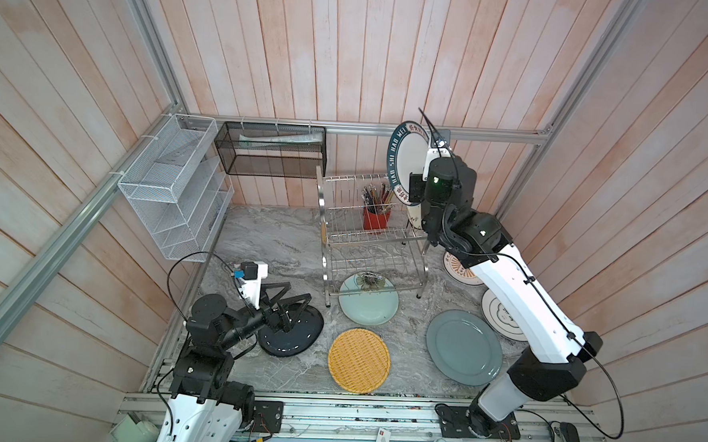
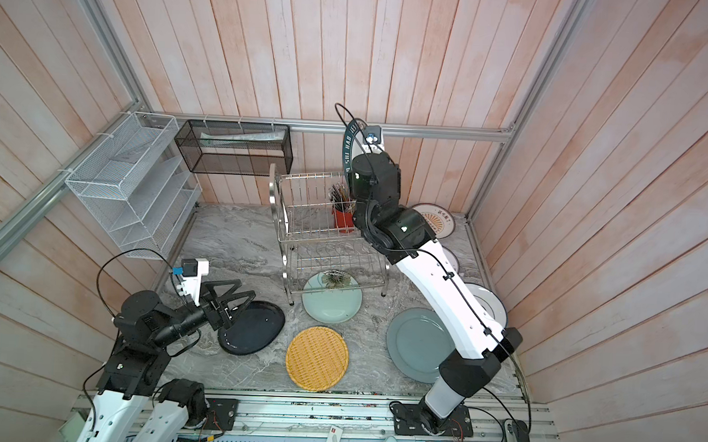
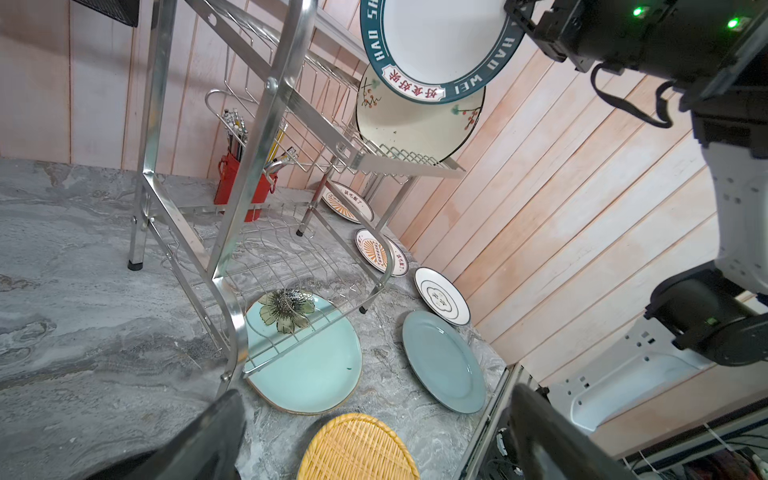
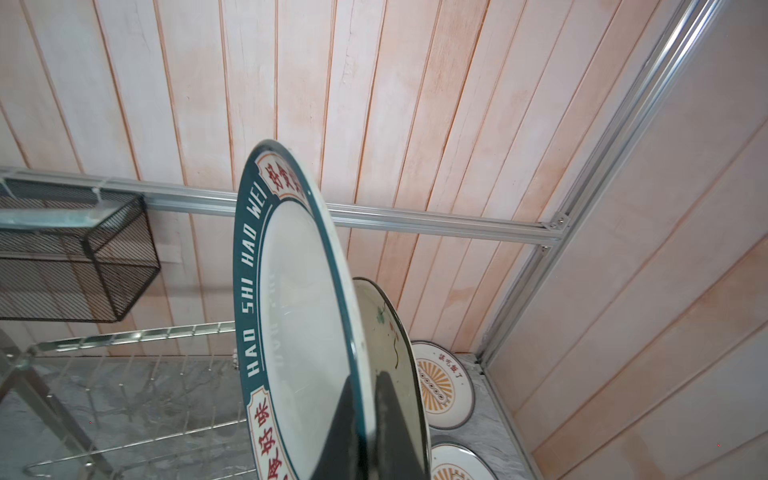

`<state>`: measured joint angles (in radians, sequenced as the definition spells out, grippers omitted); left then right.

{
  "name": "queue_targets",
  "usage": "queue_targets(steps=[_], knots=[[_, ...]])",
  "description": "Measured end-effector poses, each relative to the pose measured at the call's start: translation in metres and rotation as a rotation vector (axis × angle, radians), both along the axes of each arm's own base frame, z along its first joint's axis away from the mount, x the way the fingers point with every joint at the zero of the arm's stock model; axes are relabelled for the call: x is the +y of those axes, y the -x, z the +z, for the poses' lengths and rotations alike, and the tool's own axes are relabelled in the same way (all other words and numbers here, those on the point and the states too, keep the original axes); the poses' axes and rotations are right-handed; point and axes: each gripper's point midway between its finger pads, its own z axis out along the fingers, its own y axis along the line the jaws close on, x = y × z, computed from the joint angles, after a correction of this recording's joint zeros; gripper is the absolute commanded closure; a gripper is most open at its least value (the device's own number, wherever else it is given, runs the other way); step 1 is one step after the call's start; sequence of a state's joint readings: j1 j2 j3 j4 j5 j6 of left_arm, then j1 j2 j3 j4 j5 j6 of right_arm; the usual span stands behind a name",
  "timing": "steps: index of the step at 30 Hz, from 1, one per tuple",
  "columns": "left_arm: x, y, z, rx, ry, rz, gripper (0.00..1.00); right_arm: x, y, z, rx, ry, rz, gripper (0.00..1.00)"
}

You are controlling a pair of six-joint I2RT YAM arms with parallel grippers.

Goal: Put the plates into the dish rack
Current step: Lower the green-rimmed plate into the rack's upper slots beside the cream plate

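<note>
One green-rimmed white plate (image 1: 406,156) on edge, pinched at its rim in the closed right gripper (image 4: 368,419), above the upper tier of the dish rack (image 1: 368,235), just beside a cream branch-print plate (image 3: 415,124) already upright there. Left gripper (image 1: 297,294) spread wide, empty, over the glossy black plate (image 1: 296,335). Flat on the marble tabletop (image 1: 259,242): mint flowered plate (image 1: 367,308) partly under the rack, yellow woven plate (image 1: 358,360), grey-blue plate (image 1: 464,346).

The arms (image 1: 518,305) have white links, black joints (image 1: 544,373) and looping black cables (image 1: 529,281).
</note>
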<state>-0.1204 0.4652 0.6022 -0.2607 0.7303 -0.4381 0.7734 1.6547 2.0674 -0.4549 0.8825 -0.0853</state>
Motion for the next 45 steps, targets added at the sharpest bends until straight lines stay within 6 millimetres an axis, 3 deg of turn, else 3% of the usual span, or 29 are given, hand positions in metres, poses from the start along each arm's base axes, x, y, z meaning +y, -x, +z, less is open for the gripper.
queue_targets(steps=[9, 37, 45], knots=[[0.0, 0.001, 0.004, -0.018, 0.005, -0.002, 0.0, -0.009, -0.009, -0.008, 0.019, 0.131, -0.081, 1.0], [0.001, 0.003, 0.005, -0.026, 0.012, -0.004, 0.0, -0.006, -0.021, -0.067, 0.17, 0.154, -0.099, 1.0], [0.0, 0.004, 0.005, -0.026, 0.013, -0.01, 0.0, -0.004, -0.024, -0.064, 0.191, 0.121, -0.118, 1.0]])
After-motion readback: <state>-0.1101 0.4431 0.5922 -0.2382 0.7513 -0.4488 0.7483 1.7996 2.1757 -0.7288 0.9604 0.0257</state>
